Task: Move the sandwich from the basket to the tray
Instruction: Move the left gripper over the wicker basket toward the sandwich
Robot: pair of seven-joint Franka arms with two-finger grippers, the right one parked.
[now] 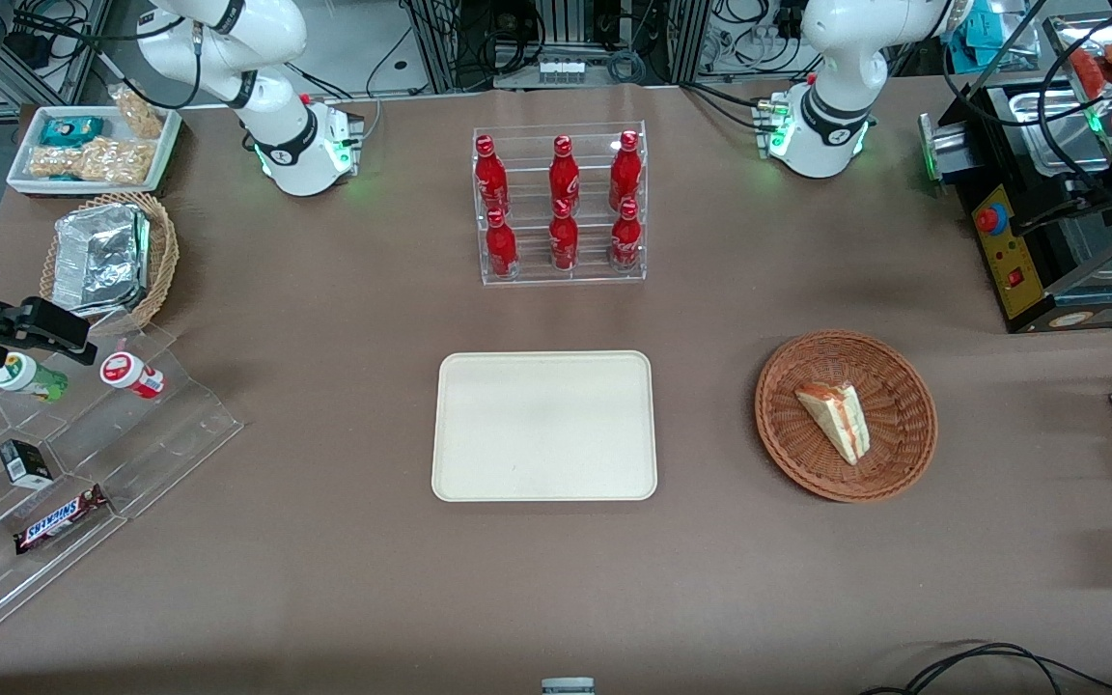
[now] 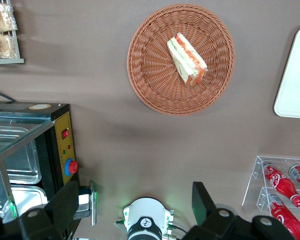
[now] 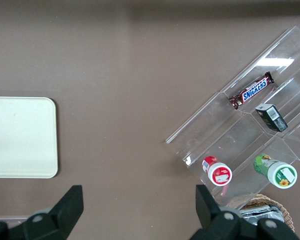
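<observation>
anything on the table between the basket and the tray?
Nothing: only bare brown tablecloth between the basket and the tray, clearest in the front view. The gripper hangs open, high above the table, holding nothing.

Evenly lit from overhead, bright, no hard shadows. Soft dim patches on the brown table (image 1: pixel 324 579), darker along its nearest edge. Glare on the clear acrylic steps (image 3: pixel 270 62) and the foil containers (image 1: pixel 97 256). Green glow at the arm bases. Sharp throughout; gripper (image 2: pixel 135 210) dark and slightly soft close to the lens, fingers spread.
</observation>
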